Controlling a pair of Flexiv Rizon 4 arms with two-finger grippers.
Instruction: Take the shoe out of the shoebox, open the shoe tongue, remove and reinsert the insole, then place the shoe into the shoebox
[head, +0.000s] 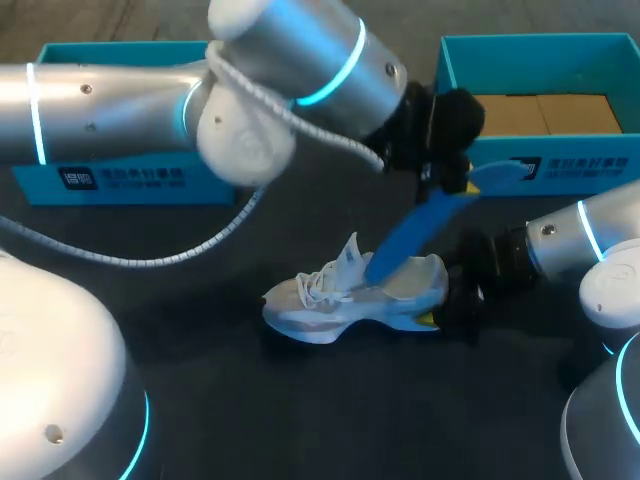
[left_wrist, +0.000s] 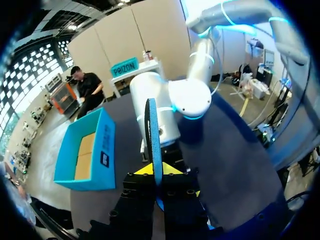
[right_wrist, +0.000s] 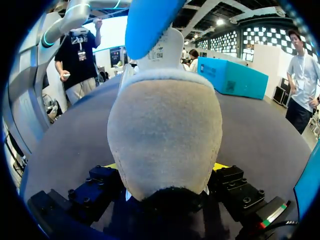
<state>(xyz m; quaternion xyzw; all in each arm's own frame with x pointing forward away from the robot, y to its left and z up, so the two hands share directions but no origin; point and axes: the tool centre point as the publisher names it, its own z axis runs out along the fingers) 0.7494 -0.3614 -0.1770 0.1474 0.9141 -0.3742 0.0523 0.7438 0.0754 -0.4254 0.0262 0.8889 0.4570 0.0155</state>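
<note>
A white shoe (head: 350, 300) lies on the dark table with its toe to the left and its tongue up. My right gripper (head: 455, 300) is shut on its heel; in the right wrist view the heel (right_wrist: 165, 135) fills the gap between the yellow tips of that gripper (right_wrist: 167, 167). A blue insole (head: 415, 235) slants from the shoe's opening up to my left gripper (head: 450, 175), which is shut near its middle. The left wrist view shows the insole (left_wrist: 152, 135) edge-on, pinched in the left gripper (left_wrist: 159, 175). The insole's (right_wrist: 150, 20) lower part stands above the heel collar.
An open blue shoebox (head: 560, 165) with a brown cardboard floor stands at the back right, just behind the left gripper. A second blue box (head: 130, 180) sits at the back left under my left arm. The shoebox (left_wrist: 85, 155) also shows beside the left gripper.
</note>
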